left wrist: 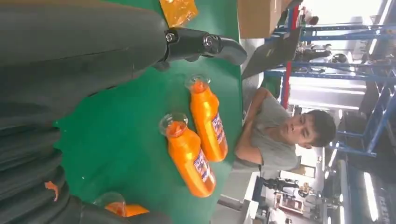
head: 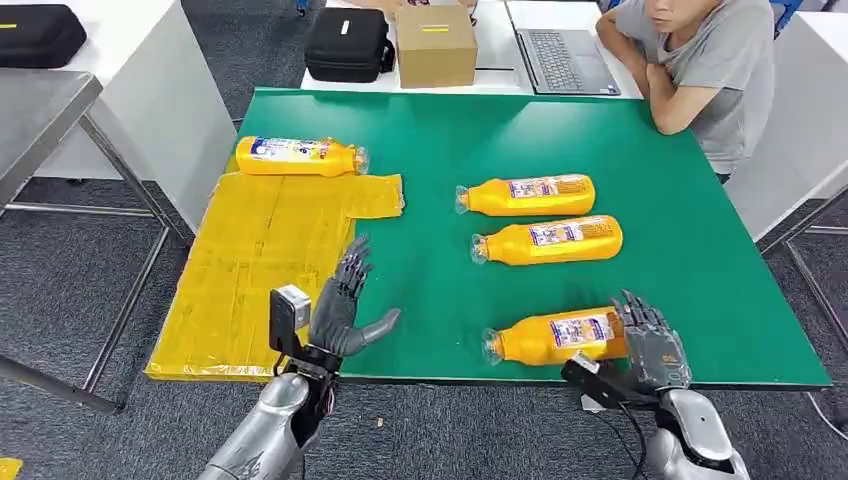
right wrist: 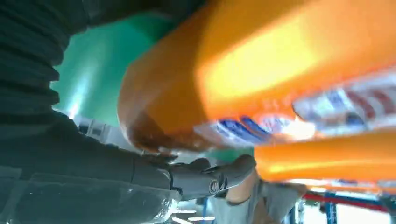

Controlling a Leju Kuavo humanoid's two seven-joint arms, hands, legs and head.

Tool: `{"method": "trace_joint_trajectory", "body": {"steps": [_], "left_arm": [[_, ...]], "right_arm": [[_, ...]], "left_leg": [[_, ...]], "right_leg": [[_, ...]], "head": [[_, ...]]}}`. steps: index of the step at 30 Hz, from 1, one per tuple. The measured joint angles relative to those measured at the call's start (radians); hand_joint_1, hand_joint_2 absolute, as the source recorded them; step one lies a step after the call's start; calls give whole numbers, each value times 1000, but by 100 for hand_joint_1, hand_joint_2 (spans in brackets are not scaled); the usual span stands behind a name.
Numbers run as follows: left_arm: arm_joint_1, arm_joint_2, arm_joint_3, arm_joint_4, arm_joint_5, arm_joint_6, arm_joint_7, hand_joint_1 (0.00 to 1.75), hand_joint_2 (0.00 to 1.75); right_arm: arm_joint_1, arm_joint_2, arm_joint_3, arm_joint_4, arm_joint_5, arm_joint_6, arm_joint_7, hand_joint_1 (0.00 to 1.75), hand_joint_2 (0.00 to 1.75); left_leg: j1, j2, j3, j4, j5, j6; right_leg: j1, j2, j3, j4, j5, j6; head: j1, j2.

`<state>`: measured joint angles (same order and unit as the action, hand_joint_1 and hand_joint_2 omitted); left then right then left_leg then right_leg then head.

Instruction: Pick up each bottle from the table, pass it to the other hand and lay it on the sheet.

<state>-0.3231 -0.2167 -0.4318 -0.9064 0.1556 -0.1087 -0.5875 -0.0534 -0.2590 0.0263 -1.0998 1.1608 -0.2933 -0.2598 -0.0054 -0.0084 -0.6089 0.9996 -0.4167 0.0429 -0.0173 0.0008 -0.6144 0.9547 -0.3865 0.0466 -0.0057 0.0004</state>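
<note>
The bottles (head: 528,195) carry printed labels (head: 546,187), but none of the lettering can be read.

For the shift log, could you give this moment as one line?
right hand: at nearest bottle, grip unclear | left hand: open | sheet: one bottle

Beyond the green table's far edge sit a black case (head: 347,44), a cardboard box (head: 435,45) and a laptop (head: 562,58), a person (head: 700,70) leaning alongside.

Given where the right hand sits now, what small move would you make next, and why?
Probably close the right hand around the nearest bottle and lift it. The hand is at the bottle's base, the bottle lies on the green table, and the left hand waits open.
</note>
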Motion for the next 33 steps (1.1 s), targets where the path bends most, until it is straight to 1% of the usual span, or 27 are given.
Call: {"method": "trace_joint_trajectory", "body": {"steps": [5, 15, 18, 22, 26, 33], "left_arm": [[-8, -1, 0, 19, 0, -2, -7, 0, 175], [-15, -7, 0, 34, 2, -1, -8, 0, 175], [-15, -8, 0, 36, 2, 5, -8, 0, 175], [-15, -9, 0, 36, 2, 22, -9, 0, 175], [-15, -10, 3, 36, 4, 68, -25, 0, 175], [-14, -16, 19, 26, 7, 139, -43, 0, 175]], "right_arm": [[-19, -19, 13, 24, 5, 9, -9, 175, 175], [-56, -24, 22, 70, -6, 19, -20, 175, 175], [-57, -20, 22, 77, -40, -8, -48, 175, 175], [-47, -4, 14, 79, -115, -64, -111, 175, 175], [-27, 23, -3, 79, -210, -111, -194, 175, 175], [9, 69, -38, 67, -349, -164, -294, 175, 175]], "left_leg": [[0, 0, 1, 0, 0, 0], [0, 0, 3, 0, 0, 0], [0, -1, 3, 0, 0, 0], [0, 0, 3, 0, 0, 0], [0, -1, 1, 0, 0, 0], [0, -1, -1, 0, 0, 0]], "right_leg": [[0, 0, 1, 0, 0, 0], [0, 0, 3, 0, 0, 0], [0, 0, 3, 0, 0, 0], [0, 0, 3, 0, 0, 0], [1, 0, 1, 0, 0, 0], [0, 0, 0, 1, -1, 0]], "head": [[0, 0], [0, 0], [0, 0], [0, 0], [0, 0], [0, 0]]}}
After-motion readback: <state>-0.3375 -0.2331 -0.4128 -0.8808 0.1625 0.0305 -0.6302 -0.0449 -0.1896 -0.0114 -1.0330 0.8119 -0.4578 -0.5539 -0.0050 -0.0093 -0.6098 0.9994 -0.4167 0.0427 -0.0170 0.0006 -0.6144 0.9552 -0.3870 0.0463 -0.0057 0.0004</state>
